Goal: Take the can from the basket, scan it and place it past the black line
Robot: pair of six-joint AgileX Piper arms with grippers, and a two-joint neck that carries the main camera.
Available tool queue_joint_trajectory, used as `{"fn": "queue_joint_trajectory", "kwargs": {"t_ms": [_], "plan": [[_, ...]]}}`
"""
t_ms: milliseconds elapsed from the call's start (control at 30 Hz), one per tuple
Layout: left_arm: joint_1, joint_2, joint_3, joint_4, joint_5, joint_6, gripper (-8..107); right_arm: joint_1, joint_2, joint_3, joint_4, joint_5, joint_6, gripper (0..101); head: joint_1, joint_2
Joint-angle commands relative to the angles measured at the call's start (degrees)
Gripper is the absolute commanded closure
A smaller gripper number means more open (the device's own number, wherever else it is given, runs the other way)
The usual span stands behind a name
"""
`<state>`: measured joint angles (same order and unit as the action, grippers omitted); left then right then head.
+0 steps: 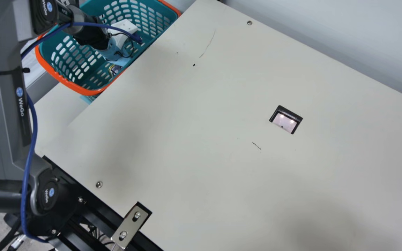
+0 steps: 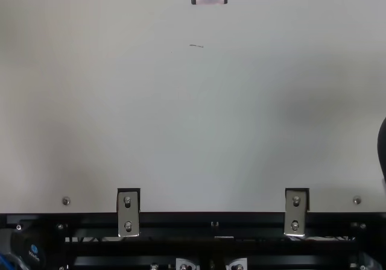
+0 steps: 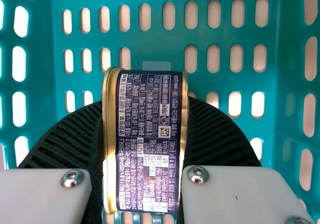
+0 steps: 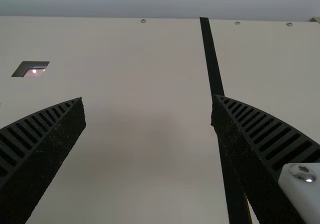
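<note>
Two ribbed black fingers of the left gripper (image 3: 146,106) are closed on a squat can with gold rims and a dark purple printed label (image 3: 150,149), inside the teal slotted plastic basket with an orange rim (image 1: 82,91). Between those fingers, the can's short axis runs from one pad to the other, its flat ends against them, its curved label side turned towards the wrist camera.

The black-framed, lit scanner window (image 1: 284,122) is set in the cream tabletop, well apart from the left gripper and off to its right across the table. The right gripper (image 4: 148,98) stands wide apart with nothing between its fingers; the black line (image 4: 212,59) passes behind one finger, while the window lies off beyond the other.

The grasp looks made; lifting out comes next, I'd judge. The left arm has the can, but the right gripper is nearer the line, so a handover may follow scanning. The rim could snag the can, and I can't tell which part of the label must face the window.
</note>
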<state>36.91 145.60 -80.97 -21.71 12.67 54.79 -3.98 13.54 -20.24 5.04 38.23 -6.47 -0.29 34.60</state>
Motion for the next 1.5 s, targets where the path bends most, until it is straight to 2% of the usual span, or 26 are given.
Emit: {"fn": "queue_joint_trajectory", "kwargs": {"t_ms": [0,500,1000,1467], "plan": [[0.1,0.2,-0.1,-0.8,0.3,0.7,89,0.0,0.0,0.0,0.0,0.0,0.0,0,-1.6,0.6],[0.7,-2.9,0.8,-6.4,1.3,3.8,89,0.0,0.0,0.0,-0.1,0.0,0.0,0,-1.6,0.6],[2.4,-10.1,5.1,-7.5,2.0,4.0,89,0.0,0.0,0.0,0.0,0.0,0.0,0,-1.6,0.6],[2.6,-19.2,9.7,-11.3,3.5,3.4,89,0.0,0.0,0.0,0.0,0.0,0.0,0,-1.6,0.6]]}}
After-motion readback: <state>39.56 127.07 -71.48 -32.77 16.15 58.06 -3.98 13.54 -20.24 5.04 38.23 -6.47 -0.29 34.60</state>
